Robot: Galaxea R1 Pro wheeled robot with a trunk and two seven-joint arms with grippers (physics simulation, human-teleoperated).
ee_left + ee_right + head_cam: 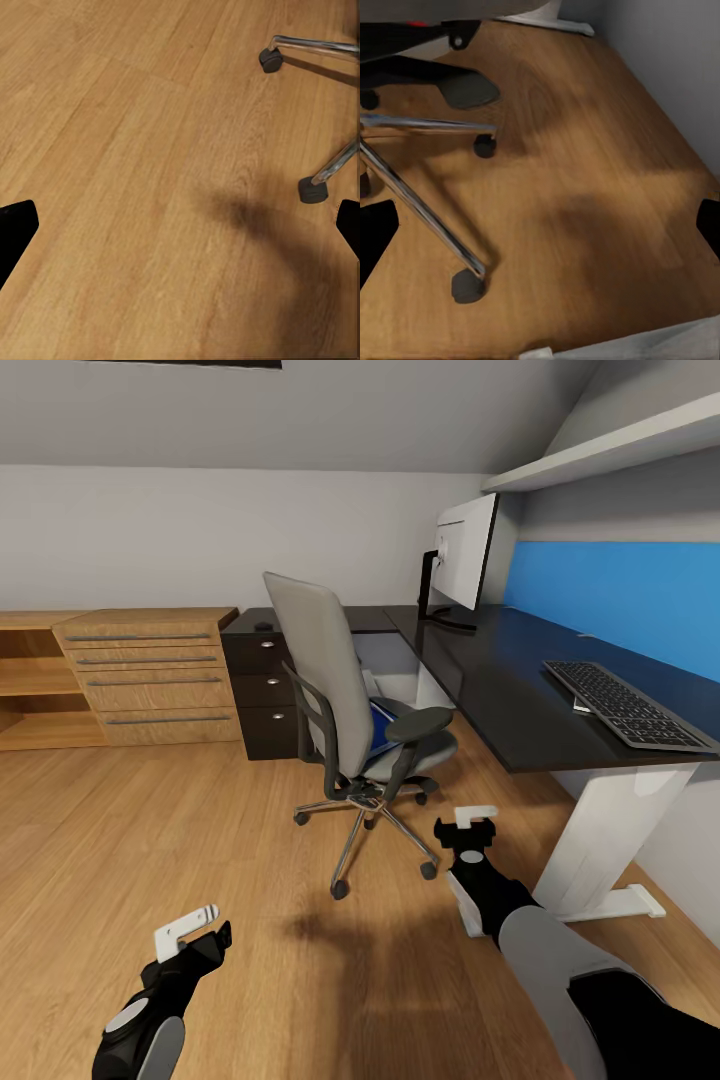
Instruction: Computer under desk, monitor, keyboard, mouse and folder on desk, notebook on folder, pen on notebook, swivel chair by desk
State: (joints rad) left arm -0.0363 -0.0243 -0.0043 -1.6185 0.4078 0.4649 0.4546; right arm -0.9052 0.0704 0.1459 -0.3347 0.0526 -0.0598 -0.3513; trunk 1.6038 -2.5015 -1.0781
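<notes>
One swivel chair (345, 710), one folder (383, 728) on its seat, one keyboard (630, 703) at the worktop (500, 670) edge; both my fingers (186, 932) (474, 818) spread, empty, over open floor (150, 830).

The black desk (500, 680) carries the monitor (468, 555) and the keyboard (627, 703)

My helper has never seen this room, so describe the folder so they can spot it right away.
Start at the long black desk along the blue wall panel, then look to the grey chair in front of it. The folder lies on the seat, partly hidden by the backrest and armrest. It is flat and bright blue, the only blue thing on the chair.
</notes>
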